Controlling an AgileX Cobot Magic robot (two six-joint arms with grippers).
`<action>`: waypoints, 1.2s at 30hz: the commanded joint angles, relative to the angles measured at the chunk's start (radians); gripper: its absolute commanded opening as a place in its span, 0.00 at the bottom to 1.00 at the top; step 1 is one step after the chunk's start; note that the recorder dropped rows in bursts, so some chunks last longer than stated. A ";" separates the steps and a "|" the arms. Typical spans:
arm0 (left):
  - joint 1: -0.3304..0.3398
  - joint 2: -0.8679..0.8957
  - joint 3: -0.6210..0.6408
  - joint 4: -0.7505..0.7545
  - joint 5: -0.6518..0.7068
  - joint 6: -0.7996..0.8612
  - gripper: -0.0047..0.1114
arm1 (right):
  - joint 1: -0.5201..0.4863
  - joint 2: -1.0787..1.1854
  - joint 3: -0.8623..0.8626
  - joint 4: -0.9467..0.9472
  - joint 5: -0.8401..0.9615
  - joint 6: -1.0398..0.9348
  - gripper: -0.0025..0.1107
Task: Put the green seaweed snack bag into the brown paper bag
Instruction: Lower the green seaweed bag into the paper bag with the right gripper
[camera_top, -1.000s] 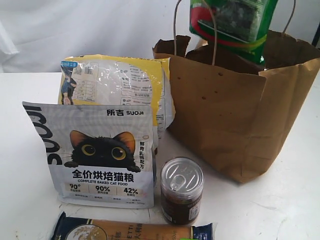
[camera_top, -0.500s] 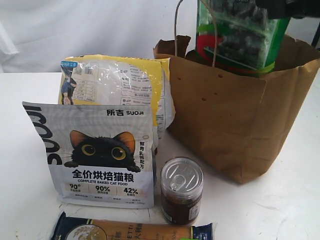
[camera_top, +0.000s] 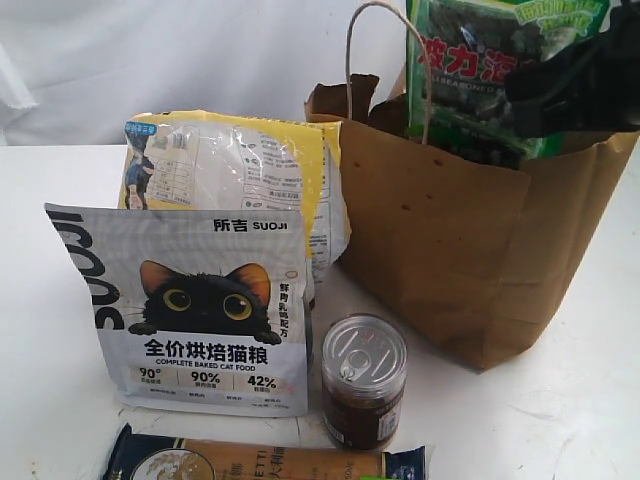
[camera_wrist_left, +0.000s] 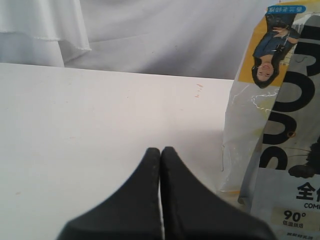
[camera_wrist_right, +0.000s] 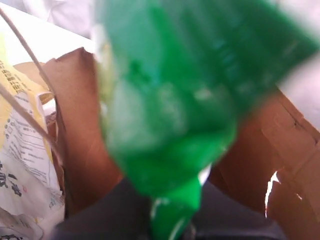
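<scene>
The green seaweed snack bag (camera_top: 470, 70) hangs upright with its lower part inside the mouth of the brown paper bag (camera_top: 450, 240), at the back right of the exterior view. My right gripper (camera_top: 560, 85) is shut on the packet's upper right edge. In the right wrist view the blurred green seaweed snack bag (camera_wrist_right: 180, 100) is pinched by the right gripper (camera_wrist_right: 172, 227) above the open brown paper bag (camera_wrist_right: 85, 135). My left gripper (camera_wrist_left: 161, 152) is shut on nothing, low over bare white table, away from both bags.
A grey cat-food pouch (camera_top: 200, 310) stands front left, a yellow-and-clear plastic bag (camera_top: 240, 170) behind it. A dark jar with a metal lid (camera_top: 363, 380) sits before the paper bag. A long packet (camera_top: 260, 462) lies at the front edge. The paper-cord handle (camera_top: 350, 60) loops beside the packet.
The right gripper has lowered the green packet from above the paper bag into its mouth and turned it upright. The left gripper and the other goods have not moved.
</scene>
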 joint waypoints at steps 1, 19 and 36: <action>-0.005 -0.004 0.005 0.002 -0.009 -0.001 0.04 | -0.010 0.010 0.038 0.035 -0.047 -0.020 0.02; -0.005 -0.004 0.005 0.002 -0.009 -0.001 0.04 | -0.010 0.012 0.038 0.054 -0.064 -0.012 0.43; -0.005 -0.004 0.005 0.002 -0.009 -0.001 0.04 | -0.010 -0.028 -0.088 0.081 0.005 0.006 0.55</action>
